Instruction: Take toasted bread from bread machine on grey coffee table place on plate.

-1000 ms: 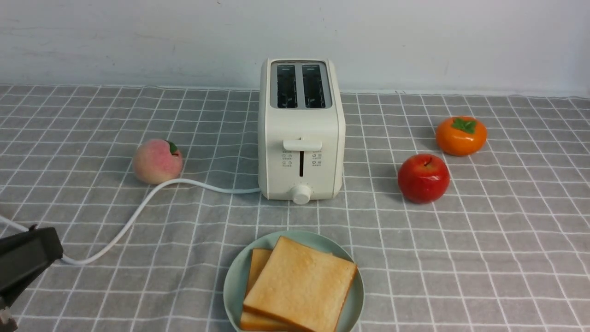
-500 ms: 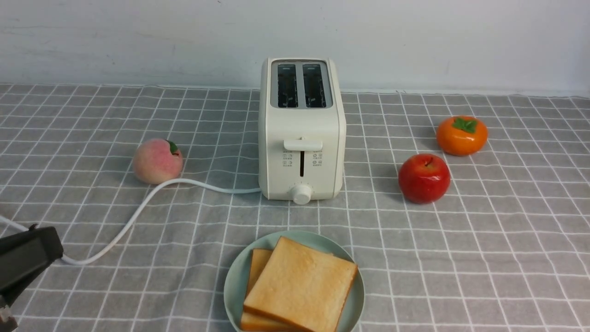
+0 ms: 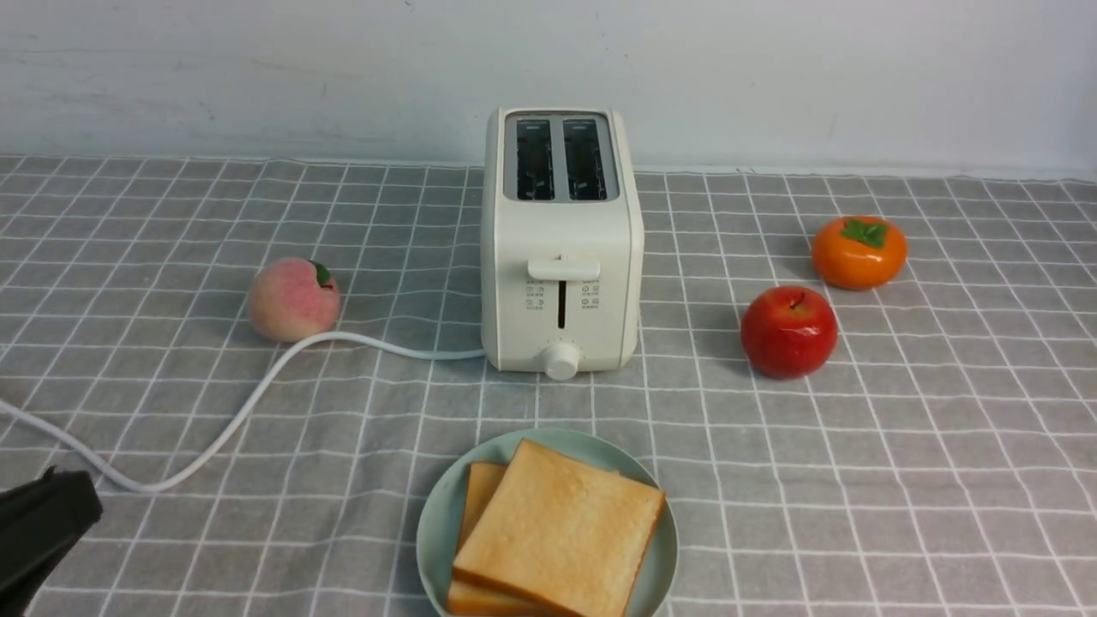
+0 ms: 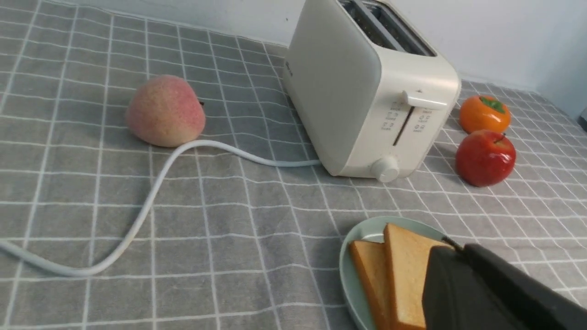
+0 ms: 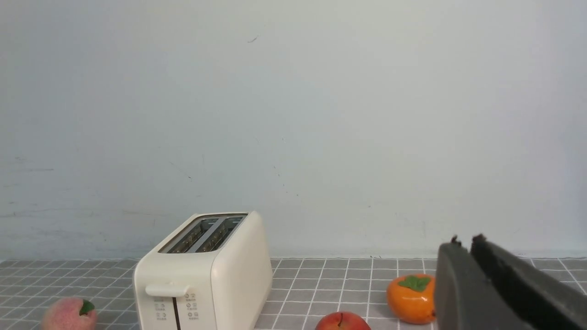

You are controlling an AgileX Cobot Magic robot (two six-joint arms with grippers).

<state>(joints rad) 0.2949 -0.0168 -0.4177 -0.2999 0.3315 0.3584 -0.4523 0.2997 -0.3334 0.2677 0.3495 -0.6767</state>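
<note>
Two slices of toasted bread lie stacked and overlapping on the mint-green plate at the near middle of the grey coffee table. Behind the plate stands the cream-white bread machine. Both of its slots look empty. My left gripper is raised well above the table at the near left edge, well apart from the plate, shut with nothing in it. In the left wrist view its dark fingers cover part of the toast. My right gripper shows only in the right wrist view, fingers together, holding nothing, raised and facing the wall.
A peach rests left of the toaster, with the white cord curving past it to the near left edge. A red apple and an orange persimmon sit to the right. A pale wall closes off the back.
My left gripper has drawn back and lower toward the near left corner of the front view. Toast, plate, toaster and fruit have not moved.
</note>
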